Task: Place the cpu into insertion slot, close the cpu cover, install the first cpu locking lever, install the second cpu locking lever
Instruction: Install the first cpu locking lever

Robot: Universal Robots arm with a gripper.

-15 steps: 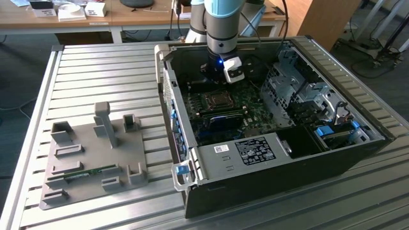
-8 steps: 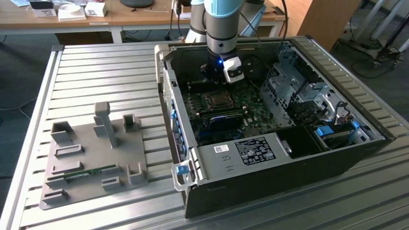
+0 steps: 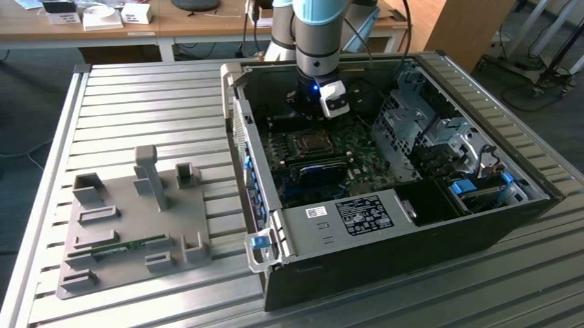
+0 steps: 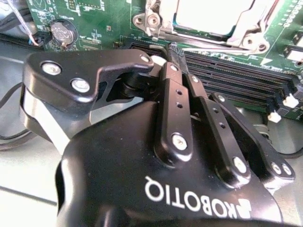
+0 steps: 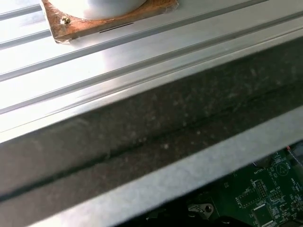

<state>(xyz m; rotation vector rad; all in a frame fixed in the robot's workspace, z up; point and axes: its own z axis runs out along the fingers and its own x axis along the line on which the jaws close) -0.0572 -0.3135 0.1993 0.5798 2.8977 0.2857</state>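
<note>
In the second wrist view the cpu (image 4: pixel 213 12) shows its dull silver top inside the insertion slot on the green motherboard (image 4: pixel 94 19). The cpu cover (image 4: pixel 154 19) lies down around it as a silvery frame. A thin metal lever rod (image 4: pixel 218 48) runs along the socket's near edge. My gripper (image 4: pixel 171 51) is shut, its black fingers (image 4: pixel 176 94) pressed together with the tips just beside that rod's end. In the exterior view the gripper (image 3: pixel 311 113) hangs inside the open computer case, just behind the insertion slot (image 3: pixel 310 142).
Long black memory slots (image 4: pixel 236 78) lie next to the fingertips, and a coin battery (image 4: pixel 64 32) sits nearby. A white-labelled grey box (image 3: pixel 360 215) and a drive cage (image 3: pixel 429 130) crowd the case (image 3: pixel 239 102). A grey fixture plate (image 3: pixel 128 219) lies on the slatted table.
</note>
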